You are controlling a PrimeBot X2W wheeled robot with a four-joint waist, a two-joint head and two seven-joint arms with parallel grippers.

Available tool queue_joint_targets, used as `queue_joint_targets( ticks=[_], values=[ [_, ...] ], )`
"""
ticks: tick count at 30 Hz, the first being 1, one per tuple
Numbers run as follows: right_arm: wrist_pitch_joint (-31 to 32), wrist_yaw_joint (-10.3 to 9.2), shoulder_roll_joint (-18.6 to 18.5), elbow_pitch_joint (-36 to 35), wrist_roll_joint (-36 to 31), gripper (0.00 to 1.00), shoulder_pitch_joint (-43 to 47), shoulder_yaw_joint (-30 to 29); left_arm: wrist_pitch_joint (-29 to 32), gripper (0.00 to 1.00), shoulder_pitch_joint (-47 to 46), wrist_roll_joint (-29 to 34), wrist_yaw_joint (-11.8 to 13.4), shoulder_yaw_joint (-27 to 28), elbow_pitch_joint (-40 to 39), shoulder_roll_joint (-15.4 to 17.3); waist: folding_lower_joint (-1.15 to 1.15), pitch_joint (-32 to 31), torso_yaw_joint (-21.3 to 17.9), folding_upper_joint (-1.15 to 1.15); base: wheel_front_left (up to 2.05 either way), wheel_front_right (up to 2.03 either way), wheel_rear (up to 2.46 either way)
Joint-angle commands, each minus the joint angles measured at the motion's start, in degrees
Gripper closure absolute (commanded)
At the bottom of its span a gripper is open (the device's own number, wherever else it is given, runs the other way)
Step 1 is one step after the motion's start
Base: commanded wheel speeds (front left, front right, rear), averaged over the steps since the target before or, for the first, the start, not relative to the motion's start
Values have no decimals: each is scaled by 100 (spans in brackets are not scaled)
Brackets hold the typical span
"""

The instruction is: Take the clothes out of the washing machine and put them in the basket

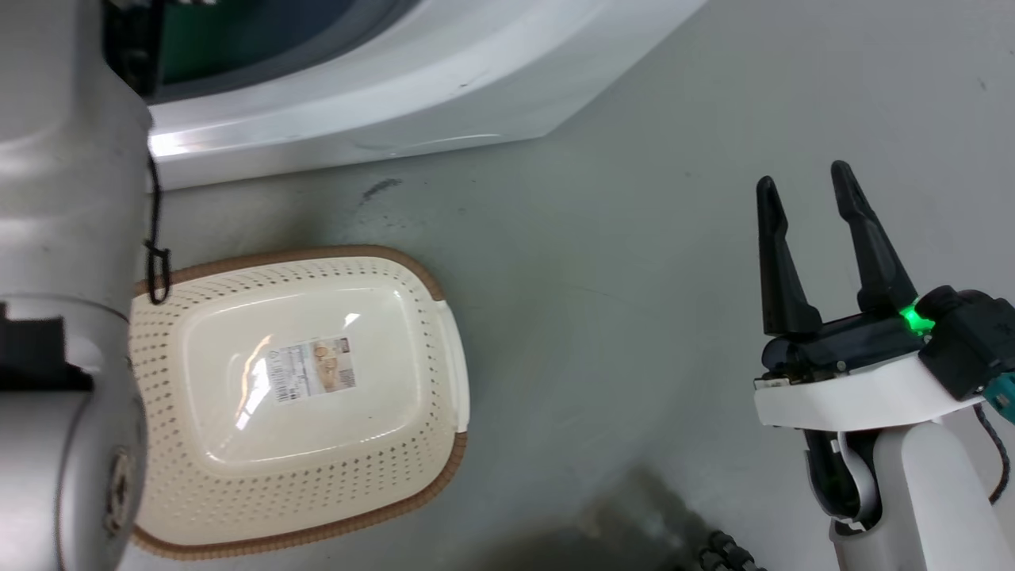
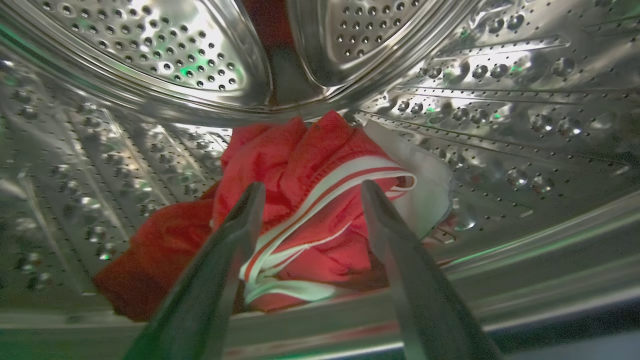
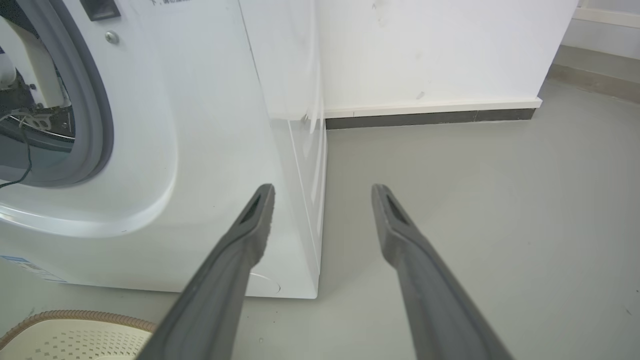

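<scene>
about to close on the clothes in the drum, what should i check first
1. Left gripper jaws open: ok, spread with nothing between them.
2. Aim on the red garment: ok, its striped fold sits ahead between the jaws.
3. Jaws deep enough to pinch cloth: cannot tell.
4. White fabric piece in the grab too: cannot tell; it lies at the garment's edge, beyond one jaw.
5. Basket ready: ok, upright on the floor by the washing machine, no clothes in it.
6. Right gripper out of the way: ok, open above the floor.
</scene>
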Motion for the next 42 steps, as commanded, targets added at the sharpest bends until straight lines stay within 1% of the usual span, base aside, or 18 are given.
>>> queue_joint_targets(
  ticks=[1, 4, 6, 8, 16, 18, 22, 23, 24, 25, 28, 32, 36, 42],
  values=[
    [-41, -2, 7, 18, 37, 0, -96, 38, 99, 0, -130, -16, -33, 5, 83, 63, -1, 167, -189, 0, 0, 0, 0],
    [-38, -2, 8, 47, 198, 0, -142, 176, 554, 0, -524, 2, -119, -25, 351, 274, -1, 288, -378, 0, 0, 0, 0],
    [-40, -2, 8, 21, 279, 0, -173, 266, 832, 0, -762, 18, -116, -49, 492, 415, -1, 368, -512, 0, 0, 0, 0],
    [-39, -3, 8, 12, 372, 0, -178, 367, 1151, 0, -943, 86, -171, -135, 635, 561, -1, 435, -648, 0, 0, 0, 0],
    [-40, -2, 8, -11, 694, 0, -111, 590, 2602, 0, -1480, 215, -312, -349, 1074, 971, -1, 634, -1019, 0, 0, 0, 0],
    [-41, -3, 8, -23, 754, 0, -99, 601, 2920, 0, -1528, 195, -316, -364, 1144, 1001, -1, 648, -1055, 0, 0, 0, 0],
    [-41, -3, 8, -15, 867, 0, -70, 658, 3440, 0, -1541, 158, -229, -382, 1227, 1048, -1, 633, -1087, 0, 0, 0, 0],
    [-41, -3, 8, -16, 889, 0, -73, 676, 3494, 42, -1532, 164, -185, -399, 1227, 1048, -1, 628, -1091, 0, 0, 0, 0],
    [-41, -2, 8, -19, 907, 0, -77, 690, 3537, 80, -1506, 174, -153, -414, 1228, 1039, -1, 619, -1092, 0, 0, 0, 0],
    [-41, -2, 8, -16, 905, 0, -78, 704, 3554, 100, -1474, 167, -134, -419, 1215, 1035, -1, 608, -1094, 0, 0, 0, 0],
    [-41, -2, 7, 3, 932, 0, -86, 722, 3348, 100, -1371, 139, -32, -427, 1063, 1029, -1, 556, -1083, 0, 0, 0, 0],
    [-41, -2, 7, 52, 867, 0, -121, 664, 2715, 100, -1144, 105, 86, -420, 726, 1019, -1, 427, -1028, 0, 0, 0, 0],
    [-41, -2, 6, 143, 784, 0, -144, 580, 1822, 100, -678, -33, 194, -324, 388, 957, -1, 169, -918, 0, 0, 0, 0],
    [-41, -3, 6, 289, 622, 0, -28, 433, 418, 100, 120, -291, 188, -151, 81, 819, -1, -377, -692, 0, 0, 0, 0]
  ],
)
